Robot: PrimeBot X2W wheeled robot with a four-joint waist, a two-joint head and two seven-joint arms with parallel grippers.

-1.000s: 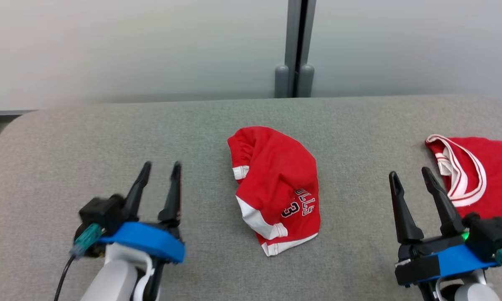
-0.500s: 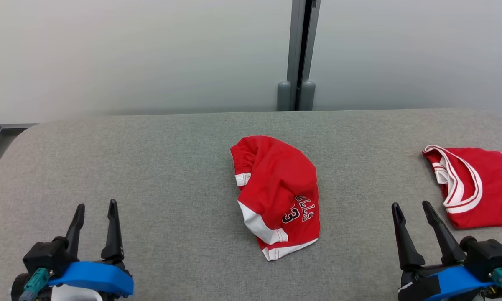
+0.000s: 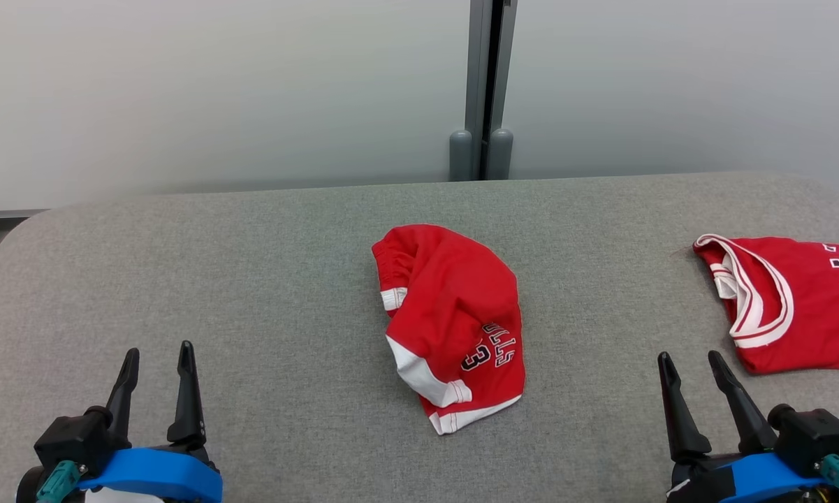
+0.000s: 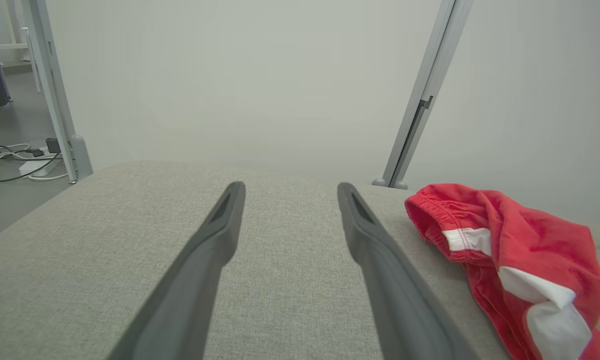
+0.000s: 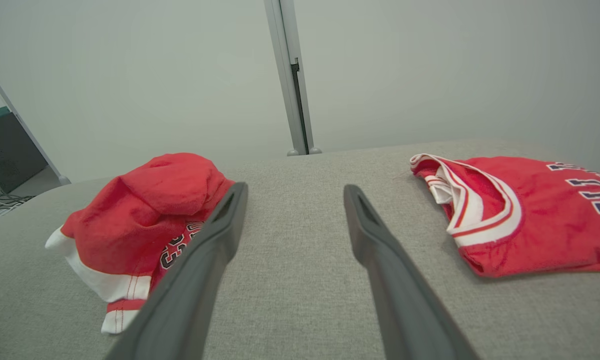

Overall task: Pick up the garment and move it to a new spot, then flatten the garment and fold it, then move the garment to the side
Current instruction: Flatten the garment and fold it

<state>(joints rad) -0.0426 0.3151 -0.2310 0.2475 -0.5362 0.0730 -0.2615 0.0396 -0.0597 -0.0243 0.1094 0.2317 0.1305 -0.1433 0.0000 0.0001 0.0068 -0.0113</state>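
The garment (image 3: 454,321), a crumpled pair of red shorts with white trim and a dark number 3, lies bunched in the middle of the grey padded table (image 3: 251,279). My left gripper (image 3: 158,349) hovers open and empty at the lower left, well to the left of it. Equally far off at the lower right, my right gripper (image 3: 689,356) is open and empty too. The left wrist view has the garment (image 4: 519,250) to the right of the open left gripper (image 4: 290,186). In the right wrist view the garment (image 5: 150,210) sits left of the open right gripper (image 5: 295,186).
A red jersey (image 3: 789,307) with white neck trim lies flat at the table's right edge, just beyond my right gripper; the right wrist view shows the jersey (image 5: 529,210) too. A grey post (image 3: 482,91) and pale wall panels stand behind the table. Cables (image 4: 10,160) lie on the floor far left.
My left gripper has drawn back toward the lower left, away from the garment. The head camera has shifted a little. The garment and jersey lie as before.
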